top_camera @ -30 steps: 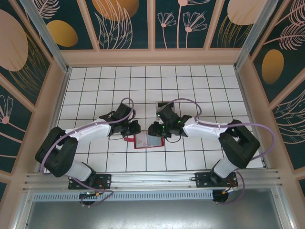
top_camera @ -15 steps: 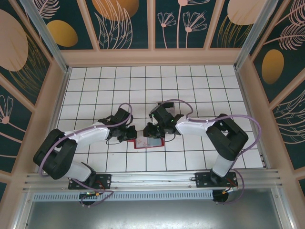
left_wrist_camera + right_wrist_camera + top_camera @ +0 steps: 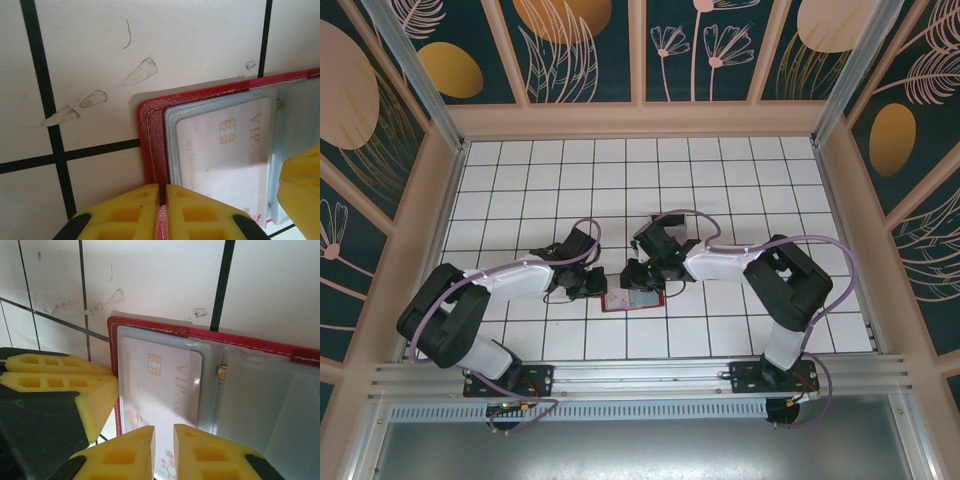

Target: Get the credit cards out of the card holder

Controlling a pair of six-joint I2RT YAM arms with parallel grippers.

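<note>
Wallet: the red wallet [image 3: 150,135] lies open and flat on the white tiled surface [image 3: 720,180], in the lower middle of the overhead view, between my two arms.
Card: a pale VIP card [image 3: 225,150] sits inside the wallet's left clear sleeve [image 3: 170,150], with none of it drawn out. I see another card on the tiles behind the right gripper.
Left fingers: the left fingers [image 3: 152,197] are clenched on the wallet's red border, at the bottom of the left wrist view. It is a thin edge hold.
Right fingers: the right fingers [image 3: 150,442] stand narrowly apart at the bottom of the right wrist view, with the card's lower end running into the gap. I cannot tell whether they are gripping it.
Risk, sleeve: if I pinch plastic and card together, I judge the card won't slide and the whole wallet drags.
Risk, anchor: a hard pull could strip the border out of the left fingers.
Risk, crowding: the two sets of fingers sit just beside each other, so a sideways correction could knock them together.
Risk, bending: an off-axis pull could flex the card.
</note>
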